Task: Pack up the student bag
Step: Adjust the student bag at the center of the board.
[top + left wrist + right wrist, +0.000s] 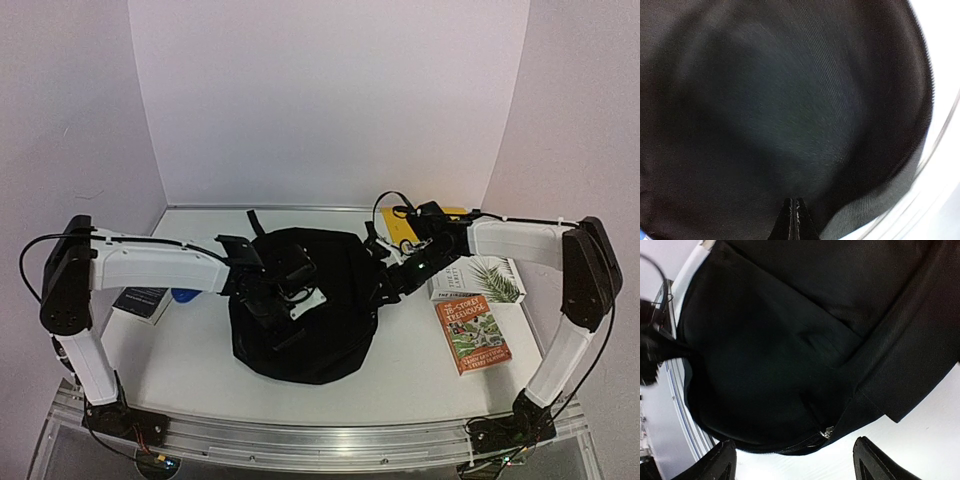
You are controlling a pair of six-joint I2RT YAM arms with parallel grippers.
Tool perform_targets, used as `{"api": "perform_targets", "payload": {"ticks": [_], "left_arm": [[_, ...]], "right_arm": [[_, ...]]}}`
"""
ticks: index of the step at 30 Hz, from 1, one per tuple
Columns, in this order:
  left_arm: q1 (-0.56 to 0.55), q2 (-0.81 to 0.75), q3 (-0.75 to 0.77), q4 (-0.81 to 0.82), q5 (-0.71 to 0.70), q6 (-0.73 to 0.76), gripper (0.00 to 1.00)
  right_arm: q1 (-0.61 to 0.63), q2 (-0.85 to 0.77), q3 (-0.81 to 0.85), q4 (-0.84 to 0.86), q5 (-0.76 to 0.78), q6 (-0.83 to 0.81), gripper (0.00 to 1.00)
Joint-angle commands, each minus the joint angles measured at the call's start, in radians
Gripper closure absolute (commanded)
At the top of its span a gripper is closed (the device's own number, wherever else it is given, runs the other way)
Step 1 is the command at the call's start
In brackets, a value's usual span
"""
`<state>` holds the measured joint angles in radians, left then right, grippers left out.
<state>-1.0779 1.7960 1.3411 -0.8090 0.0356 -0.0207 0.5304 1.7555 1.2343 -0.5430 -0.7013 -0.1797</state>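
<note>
The student bag (320, 340) is a rounded black backpack lying in the middle of the white table. My left gripper (285, 290) hangs over its front middle part. In the left wrist view that gripper (794, 200) is shut, its tips against the black fabric (790, 100); whether a fold is pinched does not show. My right gripper (386, 284) is at the bag's right edge. It stands open (794, 441) just off the bag (790, 340), and a small metal zipper pull (827, 431) lies on the edge between its fingers.
An orange book (472, 335) and a white book with a palm leaf (480, 278) lie right of the bag. A yellow object (400, 228) sits behind the right gripper. A dark book (140, 300) and a blue item (183, 296) lie at the left. A metal rail (320, 440) runs along the front.
</note>
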Motion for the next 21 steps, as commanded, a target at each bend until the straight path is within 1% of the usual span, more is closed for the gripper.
{"api": "perform_targets", "payload": {"ticks": [1, 3, 5, 6, 10, 14, 18, 21], "left_arm": [[0.062, -0.120, 0.002, 0.073, 0.058, -0.046, 1.00], [0.079, -0.135, -0.005, 0.091, 0.076, -0.060, 1.00], [0.092, -0.138, -0.007, 0.095, 0.092, -0.076, 0.99], [0.099, -0.138, -0.007, 0.094, 0.100, -0.087, 0.97], [0.111, -0.143, -0.021, 0.097, 0.111, -0.139, 0.79], [0.136, -0.167, -0.054, 0.120, 0.124, -0.196, 0.66], [0.158, -0.205, -0.099, 0.155, 0.126, -0.250, 0.56], [0.172, -0.228, -0.126, 0.171, 0.123, -0.277, 0.52]], "right_arm": [[-0.003, -0.089, -0.001, -0.003, -0.033, -0.168, 0.21], [0.001, -0.111, -0.010, -0.003, -0.047, -0.237, 0.24], [0.013, -0.134, -0.020, -0.003, -0.057, -0.313, 0.30], [0.022, -0.148, -0.028, -0.004, -0.065, -0.352, 0.33], [0.080, -0.205, -0.090, -0.016, -0.061, -0.568, 0.39], [0.139, -0.207, -0.109, -0.019, -0.017, -0.677, 0.44], [0.183, -0.171, -0.112, -0.015, 0.018, -0.747, 0.48], [0.201, -0.136, -0.111, -0.012, 0.040, -0.781, 0.50]]}}
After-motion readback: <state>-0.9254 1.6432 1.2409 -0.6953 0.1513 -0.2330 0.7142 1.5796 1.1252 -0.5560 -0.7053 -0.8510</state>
